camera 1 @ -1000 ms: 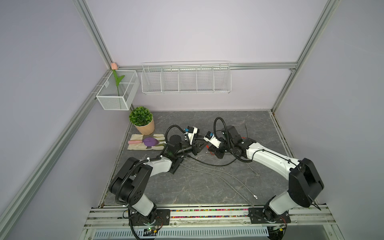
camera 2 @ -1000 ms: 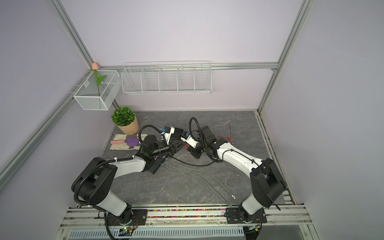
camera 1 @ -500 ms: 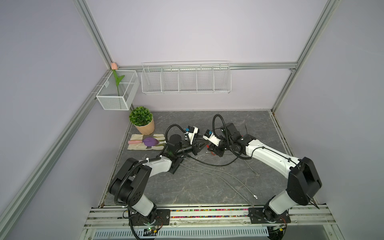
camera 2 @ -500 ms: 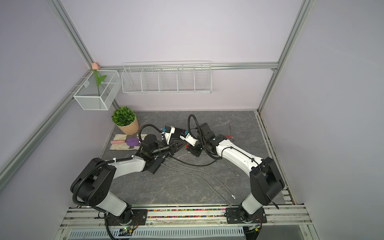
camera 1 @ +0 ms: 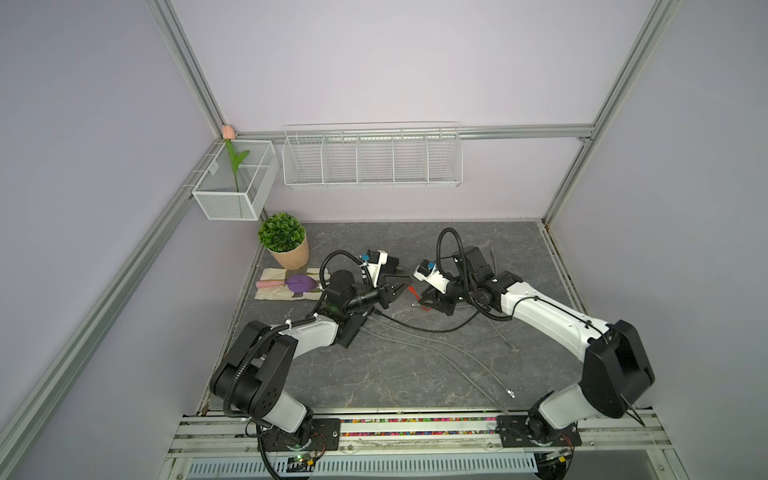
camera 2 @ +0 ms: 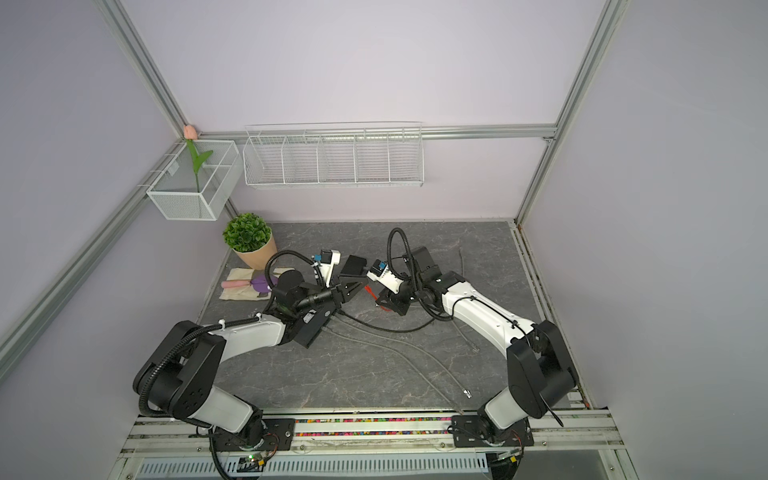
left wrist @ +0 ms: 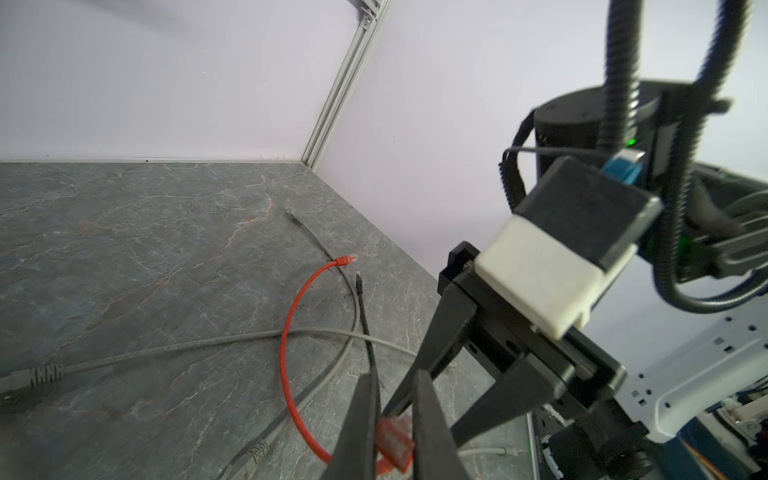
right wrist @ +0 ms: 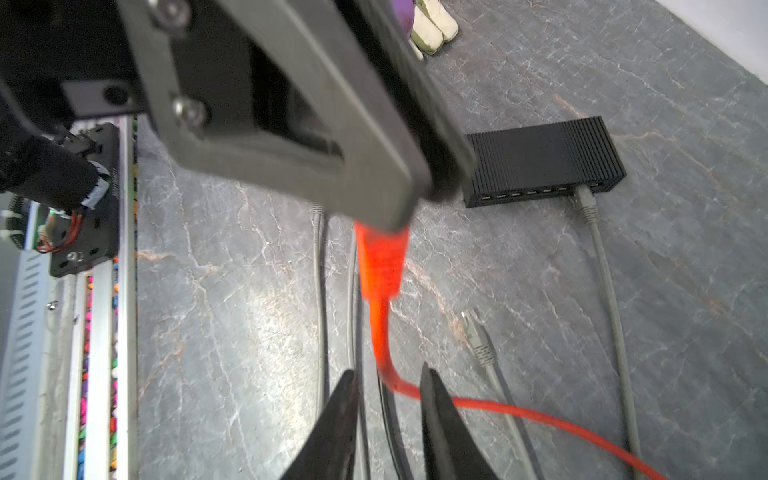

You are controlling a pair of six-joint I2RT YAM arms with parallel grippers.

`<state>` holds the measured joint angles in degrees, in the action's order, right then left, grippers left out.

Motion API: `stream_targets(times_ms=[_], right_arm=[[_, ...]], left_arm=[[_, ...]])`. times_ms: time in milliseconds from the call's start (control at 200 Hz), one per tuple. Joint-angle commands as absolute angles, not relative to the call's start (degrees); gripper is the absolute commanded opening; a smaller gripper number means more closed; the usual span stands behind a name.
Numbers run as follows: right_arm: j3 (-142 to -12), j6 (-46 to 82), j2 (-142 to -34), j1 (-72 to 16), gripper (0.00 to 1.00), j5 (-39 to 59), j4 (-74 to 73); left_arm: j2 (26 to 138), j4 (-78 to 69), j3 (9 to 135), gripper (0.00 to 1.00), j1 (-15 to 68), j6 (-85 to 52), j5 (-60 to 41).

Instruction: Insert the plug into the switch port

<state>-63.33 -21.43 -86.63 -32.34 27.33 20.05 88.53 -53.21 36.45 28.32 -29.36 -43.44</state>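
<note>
Jaws of the left gripper (left wrist: 392,386) are clamped tight on the red plug (left wrist: 392,442), which shows translucent between the 2 black fingers (left wrist: 357,419). In the right wrist view the plug's boot (right wrist: 380,266) hangs out of that gripper (right wrist: 395,208), and the red cable (right wrist: 519,411) runs down from it to the grey table (right wrist: 232,332). The right gripper (right wrist: 388,374) stands part open. Its 2 fingers (right wrist: 338,419) straddle the cable with a gap showing, so it pinches nothing.

In both top views the plug (camera 1: 412,291) is near the middle of the table, the right gripper (camera 1: 424,302) at about 4 o'clock of it. The black switch (camera 2: 353,264) lies flat on the table at 12 o'clock of the left gripper (camera 2: 355,288), apart from it. Its row of ports (right wrist: 523,194) faces the right wrist camera, and 1 grey cable (right wrist: 602,266) is already plugged into a port at one end of that row. No print on the switch can be read. A white tag (camera 1: 214,168) on the mesh basket (camera 1: 232,203) at 10 o'clock is too small to read. The cable's far red plug (left wrist: 347,259) lies loose on the table.
</note>
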Motion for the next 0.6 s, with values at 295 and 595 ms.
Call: stream_targets(times_ms=[295, 595], right_arm=[[-64.16, -21.05, -87.27, -31.12, 0.26, 38.39, 12.65], [-65.65, -20.31, -89.3, -30.77, 0.2, 41.22, 11.65]], left_arm=[[87.12, -59.82, 35.51, 0.0, 27.95, -33.66, -45.23], [87.71, -61.08, 35.24, 0.0, 27.95, -34.37, -44.58]])
